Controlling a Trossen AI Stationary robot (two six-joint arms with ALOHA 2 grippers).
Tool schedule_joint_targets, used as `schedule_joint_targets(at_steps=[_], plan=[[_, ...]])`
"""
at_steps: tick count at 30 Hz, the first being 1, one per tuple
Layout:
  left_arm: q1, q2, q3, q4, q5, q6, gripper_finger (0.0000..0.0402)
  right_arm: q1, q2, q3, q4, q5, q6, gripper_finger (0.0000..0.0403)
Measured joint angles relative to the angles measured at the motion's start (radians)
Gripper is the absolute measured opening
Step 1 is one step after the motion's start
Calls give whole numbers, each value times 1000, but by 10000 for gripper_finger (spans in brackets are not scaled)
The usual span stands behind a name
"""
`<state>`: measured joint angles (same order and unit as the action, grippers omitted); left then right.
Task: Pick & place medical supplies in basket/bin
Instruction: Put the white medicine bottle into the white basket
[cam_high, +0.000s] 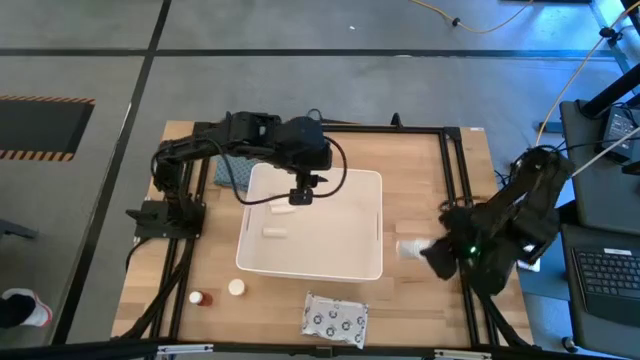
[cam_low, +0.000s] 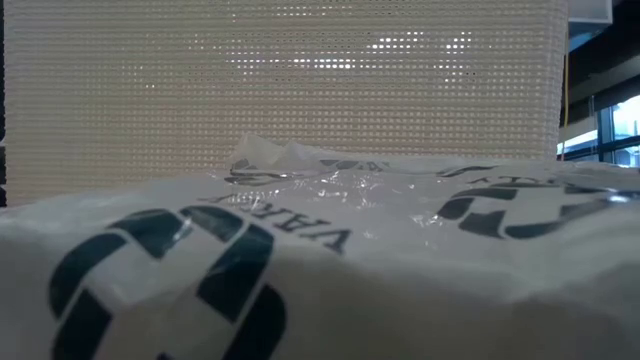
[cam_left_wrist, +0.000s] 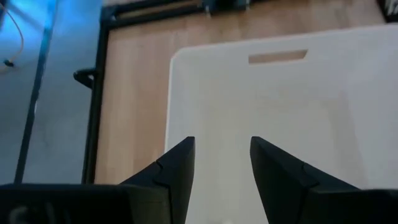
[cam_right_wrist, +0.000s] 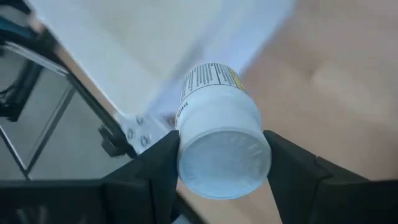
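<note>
Small white round-capped plastic bottle (cam_right_wrist: 221, 146) with a printed label sits between the right gripper (cam_right_wrist: 221, 180) fingers, both dark pads pressed against the cap sides: clenched on it, cap end facing the wrist. In the high view this bottle (cam_high: 411, 248) is just off the right wall of the large white rectangular plastic tub (cam_high: 370, 265), above bare wooden table (cam_high: 420, 300); whether it is lifted clear of the wood I cannot tell. Risks, as judgement: the hold is on a smooth round cap, so the bottle could swivel or slip out during the carry; a low path could knock it on the tub rim. Left gripper (cam_high: 303, 196) hangs over the tub's far part, fingers (cam_left_wrist: 177, 171) parted and holding nothing, two short white tubes (cam_high: 275, 232) lying under it; the arms could crowd each other if both work over the tub. Still outside: flat silvery packet with dark dots (cam_high: 335, 318), another white-capped bottle (cam_high: 236, 287), tiny red-brown bottle (cam_high: 198, 298), all near the front edge.
</note>
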<state>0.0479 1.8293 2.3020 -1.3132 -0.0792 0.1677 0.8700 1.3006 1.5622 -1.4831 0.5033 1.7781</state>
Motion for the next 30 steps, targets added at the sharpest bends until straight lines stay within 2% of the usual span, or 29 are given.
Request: schedule_joint_targets(at_steps=[4, 8, 13, 17, 22, 30], plan=[[0, -31, 27, 2, 0, -10, 149, -67, -3, 133, -25, 132, -280, 198], [0, -64, 53, 1, 0, -16, 149, -199, 8, 213, 23, 133, -642, 198], [0, -136, 53, 10, -8, -64, 149, -415, 47, 242, 193, -9, -1105, 198], [0, -187, 53, 11, -21, -104, 149, -560, 117, 242, 284, -146, -1387, 198], [0, -231, 53, 7, -99, -139, 149, -666, 237, 241, 285, -232, -1580, 198], [0, -251, 53, -48, -145, -201, 149, -687, 430, 240, 296, -335, -1737, 198]])
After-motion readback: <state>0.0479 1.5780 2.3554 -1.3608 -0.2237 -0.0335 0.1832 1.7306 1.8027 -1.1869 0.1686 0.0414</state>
